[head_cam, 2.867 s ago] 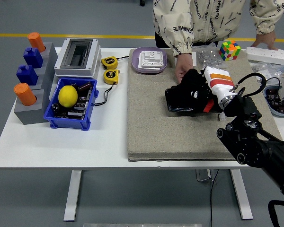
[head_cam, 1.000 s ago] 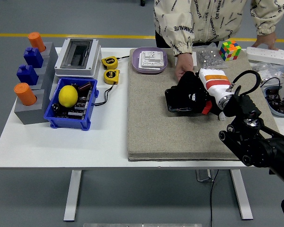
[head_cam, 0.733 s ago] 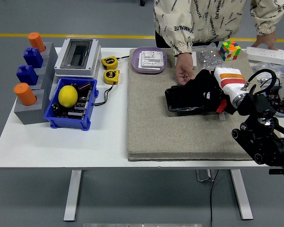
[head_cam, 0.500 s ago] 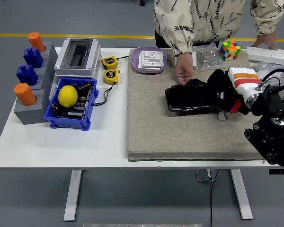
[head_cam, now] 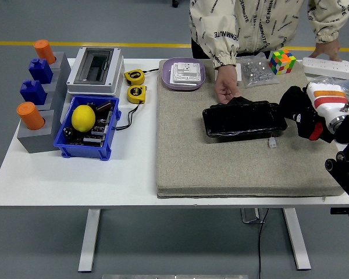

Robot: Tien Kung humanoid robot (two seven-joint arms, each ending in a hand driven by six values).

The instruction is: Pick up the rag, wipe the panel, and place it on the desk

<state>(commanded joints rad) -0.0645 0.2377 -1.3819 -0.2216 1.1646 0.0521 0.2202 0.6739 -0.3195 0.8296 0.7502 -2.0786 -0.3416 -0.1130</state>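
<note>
A black panel point(head_cam: 241, 119) lies on the tan mat point(head_cam: 221, 163), right of the middle. A person's hand point(head_cam: 225, 90) rests at the panel's far left edge. My right hand point(head_cam: 298, 109), black with a white and orange wrist, hovers just past the panel's right end. Its fingers are curled around a dark bunch that I take for the rag point(head_cam: 289, 103); the rag is hard to tell from the black fingers. The left arm does not show.
A small white piece point(head_cam: 271, 141) lies on the mat by the panel's right corner. Behind are a purple plate point(head_cam: 168, 78), a bag of parts point(head_cam: 257, 71), a colour cube point(head_cam: 282, 61) and a power strip point(head_cam: 331, 67). A blue bin point(head_cam: 87, 145) stands left.
My right hand has slid from the panel's left part across it to the right and now stands off its right end. The person's hand has stayed at the far edge.
</note>
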